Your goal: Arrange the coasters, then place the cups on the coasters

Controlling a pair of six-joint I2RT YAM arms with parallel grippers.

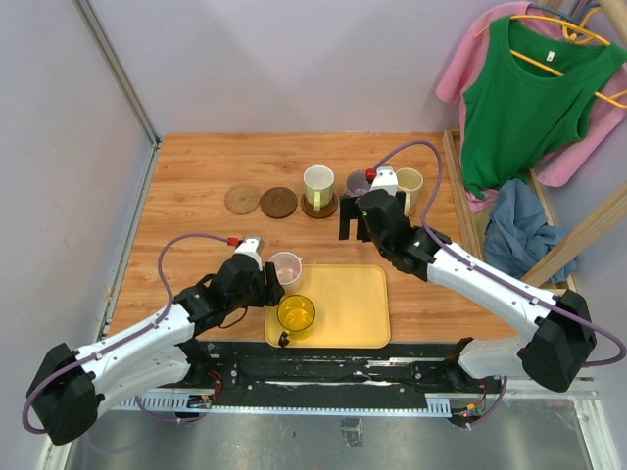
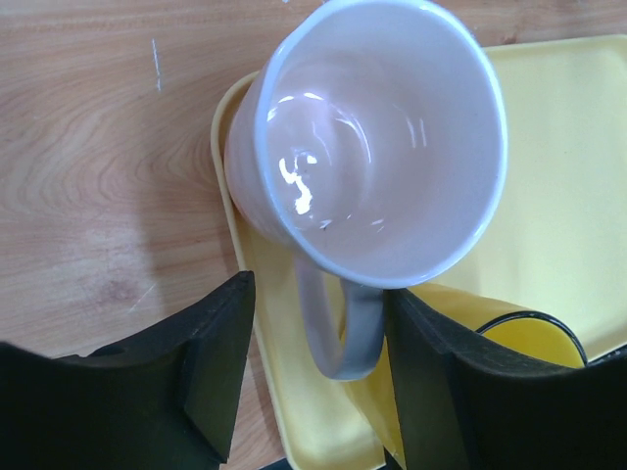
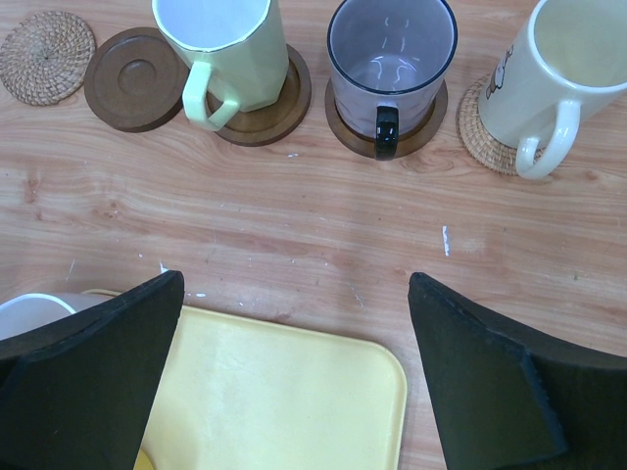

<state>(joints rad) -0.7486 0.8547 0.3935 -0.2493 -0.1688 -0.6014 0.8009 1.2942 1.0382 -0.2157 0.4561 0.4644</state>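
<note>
A pale pink cup (image 2: pixel 382 147) stands at the yellow tray's (image 1: pixel 348 304) far left corner, next to a yellow cup (image 1: pixel 296 312). My left gripper (image 2: pixel 318 362) straddles the pink cup's handle (image 2: pixel 338 333): the right finger touches it and the left finger stands apart. The right gripper (image 3: pixel 294 294) hangs wide open over bare wood. In the back row, a woven coaster (image 3: pixel 47 57) and a brown coaster (image 3: pixel 132 78) lie bare. The green-white cup (image 3: pixel 223 44), purple-grey cup (image 3: pixel 392 49) and cream cup (image 3: pixel 573 73) each stand on a coaster.
Green and pink clothes (image 1: pixel 529 98) hang on a wooden rack at the right, with a blue cloth (image 1: pixel 514 230) below them. A metal rail (image 1: pixel 132 211) borders the table's left edge.
</note>
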